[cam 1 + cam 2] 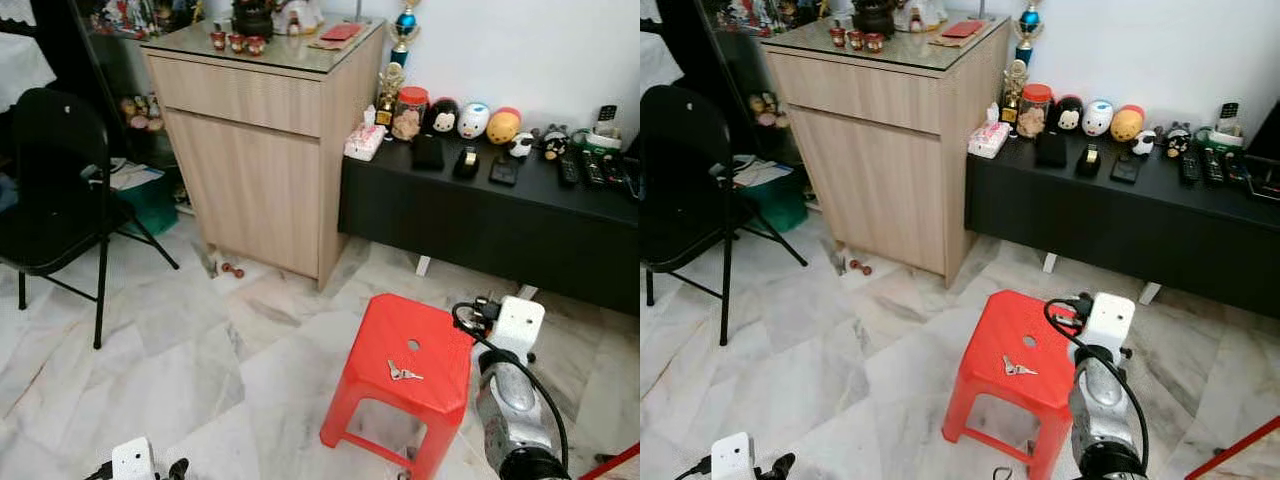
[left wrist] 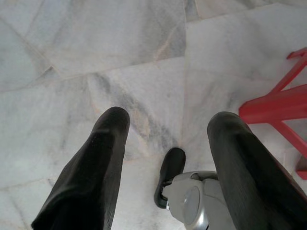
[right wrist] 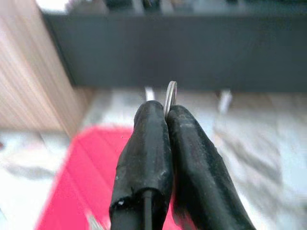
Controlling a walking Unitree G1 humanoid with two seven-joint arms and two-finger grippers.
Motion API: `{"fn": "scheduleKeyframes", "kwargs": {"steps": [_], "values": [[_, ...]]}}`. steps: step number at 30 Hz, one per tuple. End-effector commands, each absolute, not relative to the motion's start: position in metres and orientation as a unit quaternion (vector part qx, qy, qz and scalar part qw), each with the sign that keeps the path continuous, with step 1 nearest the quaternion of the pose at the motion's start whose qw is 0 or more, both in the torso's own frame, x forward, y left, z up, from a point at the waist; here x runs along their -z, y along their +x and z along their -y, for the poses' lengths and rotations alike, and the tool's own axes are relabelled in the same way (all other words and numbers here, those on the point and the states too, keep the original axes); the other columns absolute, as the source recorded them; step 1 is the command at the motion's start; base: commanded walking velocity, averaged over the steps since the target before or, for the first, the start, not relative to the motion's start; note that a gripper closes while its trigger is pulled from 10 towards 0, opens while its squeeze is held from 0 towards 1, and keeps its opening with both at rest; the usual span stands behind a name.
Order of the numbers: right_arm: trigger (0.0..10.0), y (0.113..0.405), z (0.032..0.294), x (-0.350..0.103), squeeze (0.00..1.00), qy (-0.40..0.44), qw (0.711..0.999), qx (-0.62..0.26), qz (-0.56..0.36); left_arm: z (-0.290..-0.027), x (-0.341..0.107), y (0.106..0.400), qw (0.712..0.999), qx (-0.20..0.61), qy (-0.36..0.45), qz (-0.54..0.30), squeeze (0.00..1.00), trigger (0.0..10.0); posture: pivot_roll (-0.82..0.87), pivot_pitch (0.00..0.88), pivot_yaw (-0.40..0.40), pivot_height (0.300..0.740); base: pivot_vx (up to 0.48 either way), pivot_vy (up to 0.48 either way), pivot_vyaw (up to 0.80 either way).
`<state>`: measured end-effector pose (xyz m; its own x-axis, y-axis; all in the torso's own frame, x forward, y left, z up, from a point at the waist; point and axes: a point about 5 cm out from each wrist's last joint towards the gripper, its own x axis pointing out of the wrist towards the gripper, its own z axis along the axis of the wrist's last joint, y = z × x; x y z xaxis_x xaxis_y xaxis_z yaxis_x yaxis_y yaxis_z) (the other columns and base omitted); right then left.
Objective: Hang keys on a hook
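The keys [image 1: 404, 372] lie flat on the seat of the red stool [image 1: 440, 385], unheld. The right gripper [image 3: 167, 112] hovers above the stool's far edge, fingers pressed together on a thin metal ring [image 3: 171, 93], apparently readied for hanging. The left gripper [image 2: 168, 129] hangs spread wide and empty beside the stool. Marble floor [image 1: 200, 350]; wooden cabinet [image 1: 250, 150] and black bench [image 1: 500, 225] stand beyond the stool.

Right gripper [image 3: 167, 120] pinched closed — raised forward, left gripper [image 2: 168, 129] spread, hanging low
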<state>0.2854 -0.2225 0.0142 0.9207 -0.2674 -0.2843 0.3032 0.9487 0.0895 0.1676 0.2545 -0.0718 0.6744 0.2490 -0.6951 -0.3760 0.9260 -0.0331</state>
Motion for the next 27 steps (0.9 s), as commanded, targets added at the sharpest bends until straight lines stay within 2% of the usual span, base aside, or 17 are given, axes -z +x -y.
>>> {"fn": "scheduleKeyframes", "kwargs": {"steps": [1,9,14,16,24,27], "values": [[10.0,0.268,0.227,0.007,0.00,0.069,0.968,0.150,-0.191,-0.252,0.076,0.162,0.906,-0.169,-0.086,-0.379,0.00,10.0,0.15,0.000,-0.054,0.740,0.000,0.000,0.00],[10.0,0.222,0.233,0.048,0.00,0.023,0.936,0.150,-0.319,-0.255,0.076,0.160,0.904,-0.175,-0.089,-0.381,0.00,10.0,0.16,0.000,-0.049,0.740,0.000,0.000,0.00],[10.0,0.196,0.226,0.068,0.00,0.014,0.909,0.139,-0.392,-0.257,0.076,0.160,0.902,-0.172,-0.080,-0.387,0.00,10.0,0.17,0.000,-0.041,0.740,0.000,0.000,0.00],[10.0,0.183,0.226,0.076,0.00,0.038,0.894,0.168,-0.414,-0.257,0.076,0.159,0.902,-0.170,-0.076,-0.389,0.00,10.0,0.18,0.000,-0.040,0.740,0.000,0.000,0.00],[10.0,0.177,0.224,0.079,0.00,0.061,0.886,0.191,-0.419,-0.256,0.076,0.159,0.903,-0.159,-0.065,-0.393,0.00,10.0,0.17,0.000,-0.031,0.740,0.000,-0.264,0.00],[10.0,0.178,0.224,0.079,0.00,0.072,0.887,0.191,-0.414,-0.256,0.076,0.159,0.905,-0.158,-0.062,-0.390,0.00,10.0,0.16,0.000,-0.031,0.740,0.000,-0.330,-0.80]]}}
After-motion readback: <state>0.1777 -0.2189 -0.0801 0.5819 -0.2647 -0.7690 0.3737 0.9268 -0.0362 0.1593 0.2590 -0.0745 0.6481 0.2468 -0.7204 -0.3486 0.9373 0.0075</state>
